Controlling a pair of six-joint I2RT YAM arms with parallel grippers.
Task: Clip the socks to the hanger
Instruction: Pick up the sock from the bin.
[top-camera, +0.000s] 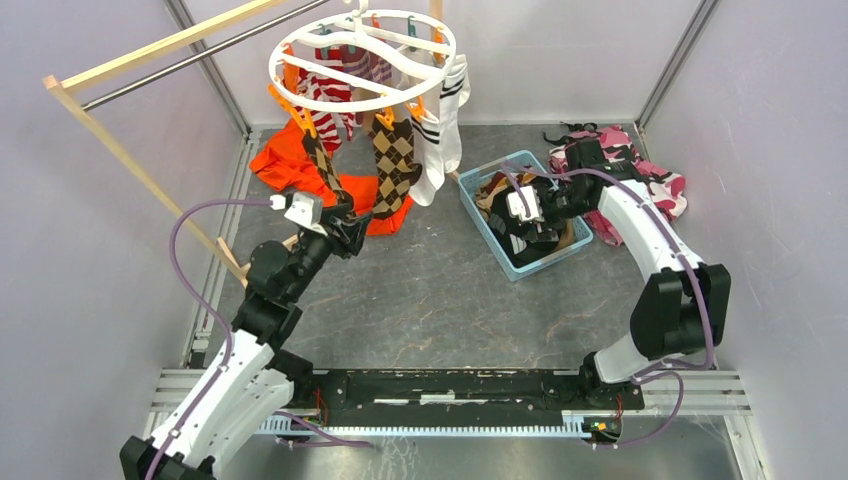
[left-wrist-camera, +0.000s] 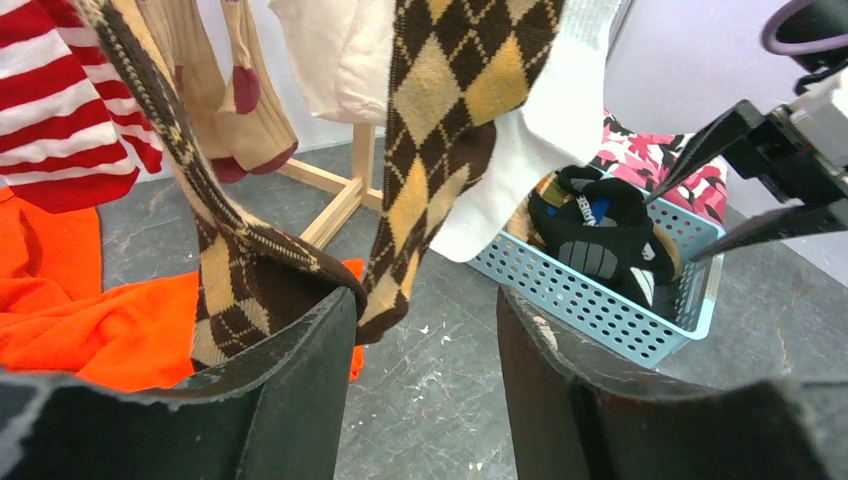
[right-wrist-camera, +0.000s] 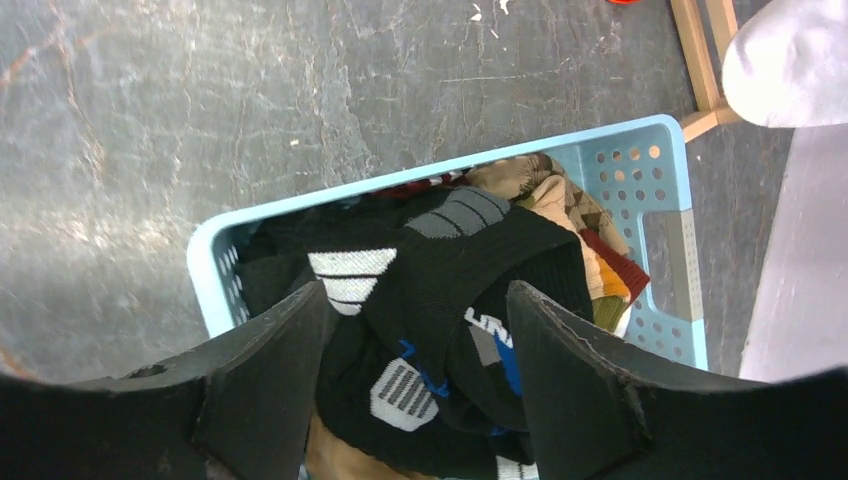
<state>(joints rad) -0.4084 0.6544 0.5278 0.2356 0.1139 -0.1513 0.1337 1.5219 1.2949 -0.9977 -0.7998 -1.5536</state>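
Hanging from the hanger (top-camera: 350, 103) at the back left are a red-striped sock (left-wrist-camera: 60, 100), white socks (top-camera: 440, 130) and two argyle socks. The left gripper (left-wrist-camera: 425, 300) sits at the toe of the nearer argyle sock (left-wrist-camera: 240, 280), jaws parted and clamping nothing; the toe rests against one finger (left-wrist-camera: 300, 380). The right gripper (right-wrist-camera: 415, 300) reaches into the basket (right-wrist-camera: 630, 160), jaws spread wide either side of a black sock (right-wrist-camera: 450, 260) lying on the pile, not pinched.
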